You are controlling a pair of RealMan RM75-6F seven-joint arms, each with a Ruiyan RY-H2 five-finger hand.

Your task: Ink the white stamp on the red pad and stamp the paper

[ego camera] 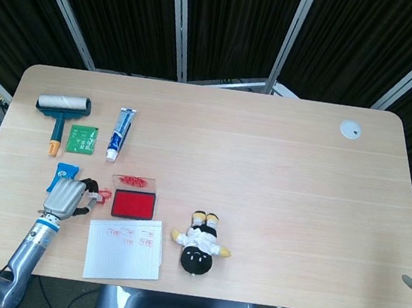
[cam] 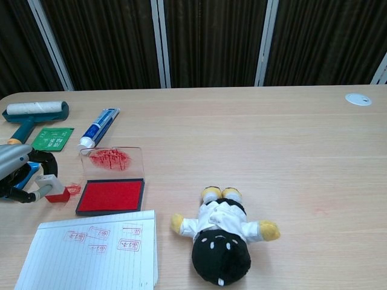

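My left hand (ego camera: 67, 198) sits at the table's left front and pinches the white stamp (cam: 48, 183) between its fingertips. The stamp's red base (cam: 58, 195) is down at the tabletop, just left of the open red ink pad (cam: 110, 196). That pad (ego camera: 133, 204) is apart from the stamp by a small gap. The lined paper (cam: 91, 254) lies in front of the pad and carries several red prints along its top; it also shows in the head view as paper (ego camera: 124, 248). Of my right hand only a fingertip shows, at the head view's right edge.
The pad's clear lid (cam: 112, 159), smeared red, lies behind the pad. A red smudge (cam: 74, 189) marks the table beside the stamp. A blue packet (ego camera: 64, 177), green packet (ego camera: 82, 138), lint roller (ego camera: 61, 108) and toothpaste tube (ego camera: 120, 134) lie behind my hand. A plush doll (cam: 221, 232) lies right of the paper.
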